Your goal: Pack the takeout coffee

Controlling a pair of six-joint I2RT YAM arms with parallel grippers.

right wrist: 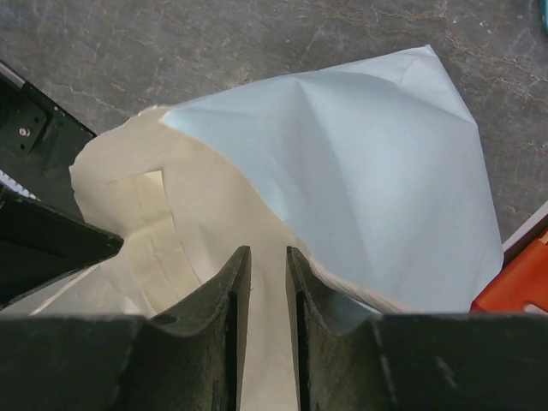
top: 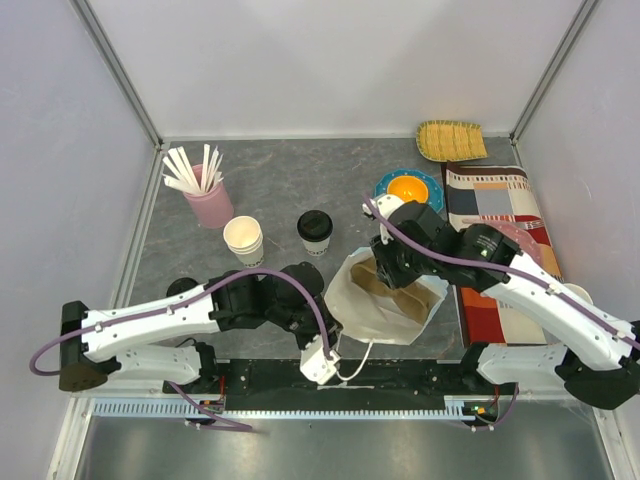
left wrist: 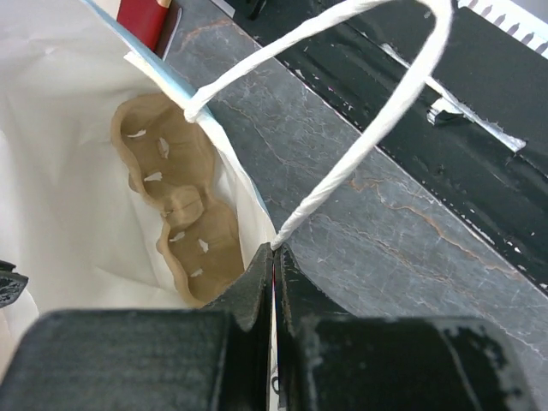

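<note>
Standing behind both claws, takeout coffee (top: pixel 314 232) sits apart from bag (top: pixel 385 300).

My right gripper (top: pixel 385 262) hides the far rim of the bag (top: pixel 385 305) from above; my own arm covers my left gripper (top: pixel 322 318) there, and the tray (left wrist: pixel 175 201) runs under my fingers

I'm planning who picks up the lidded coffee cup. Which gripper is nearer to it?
Right, narrowly. The left gripper, shut on the white bag's rim, sits near-side of the coffee cup. The right gripper, at the bag's far rim, is off to the cup's right.
</note>
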